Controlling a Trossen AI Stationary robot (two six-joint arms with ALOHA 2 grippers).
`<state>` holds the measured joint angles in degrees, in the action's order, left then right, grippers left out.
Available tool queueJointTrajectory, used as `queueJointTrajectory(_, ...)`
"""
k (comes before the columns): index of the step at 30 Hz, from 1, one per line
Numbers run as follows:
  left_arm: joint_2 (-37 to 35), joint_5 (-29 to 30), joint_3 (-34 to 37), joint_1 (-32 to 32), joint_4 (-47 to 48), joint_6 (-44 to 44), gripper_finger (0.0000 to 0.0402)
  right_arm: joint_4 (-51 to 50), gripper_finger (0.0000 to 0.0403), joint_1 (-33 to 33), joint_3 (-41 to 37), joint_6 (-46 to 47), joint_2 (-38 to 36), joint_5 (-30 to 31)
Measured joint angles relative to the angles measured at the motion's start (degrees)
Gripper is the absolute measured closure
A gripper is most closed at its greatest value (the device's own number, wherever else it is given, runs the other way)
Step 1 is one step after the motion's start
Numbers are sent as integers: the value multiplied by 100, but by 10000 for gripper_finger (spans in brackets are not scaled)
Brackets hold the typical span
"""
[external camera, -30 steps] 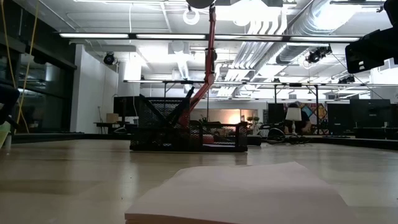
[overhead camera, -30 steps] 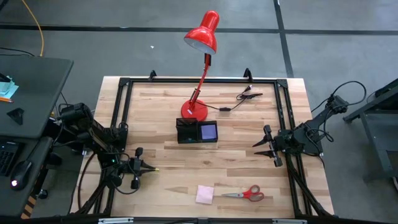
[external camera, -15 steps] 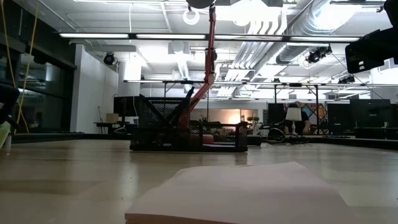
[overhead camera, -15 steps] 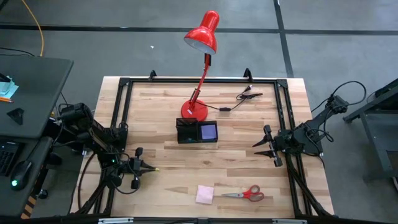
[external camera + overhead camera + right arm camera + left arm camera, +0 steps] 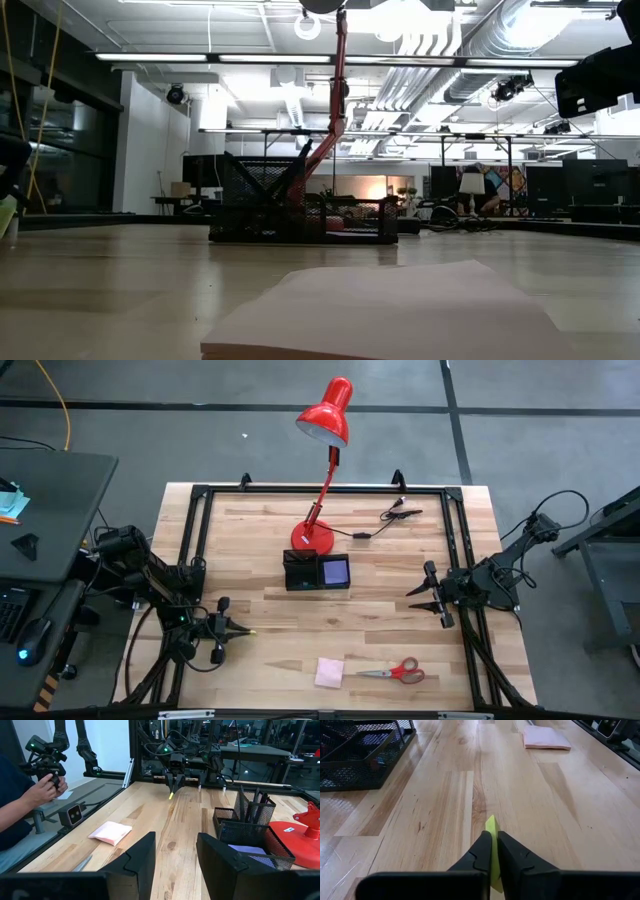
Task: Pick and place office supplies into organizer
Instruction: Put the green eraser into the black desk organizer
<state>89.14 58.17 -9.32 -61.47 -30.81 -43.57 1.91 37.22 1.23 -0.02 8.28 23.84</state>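
Observation:
My left gripper (image 5: 238, 630), near the table's left edge, is shut on a thin yellow-green strip (image 5: 491, 826). The strip's tip also shows in the right wrist view (image 5: 171, 796). My right gripper (image 5: 418, 595) waits open at the right edge, with nothing between its fingers (image 5: 142, 855). The black mesh organizer (image 5: 300, 572) stands mid-table. A purple pad (image 5: 335, 571) lies in it and black pens (image 5: 250, 800) stand in it. A pink pad (image 5: 330, 672) and red-handled scissors (image 5: 398, 672) lie flat near the front edge. My left gripper pinches the yellow-green strip between its two fingers (image 5: 481, 851), and the strip's pointed end (image 5: 491, 822) sticks out past the fingertips. The fingers slant down toward the table's right. Whether that end touches the wood, I cannot tell.
A red desk lamp's base (image 5: 312, 538) stands just behind the organizer, and a black cable with clips (image 5: 390, 517) lies at the back right. A black frame rail (image 5: 200, 530) runs around the table. A person's hands (image 5: 45, 782) hold a device beyond the near edge.

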Motion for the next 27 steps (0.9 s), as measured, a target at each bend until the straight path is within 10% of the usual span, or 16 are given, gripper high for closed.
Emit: queueJointTrajectory(27, -2, 187, -2, -2, -287, 189, 391, 0, 269, 0, 0, -1, -1, 1)
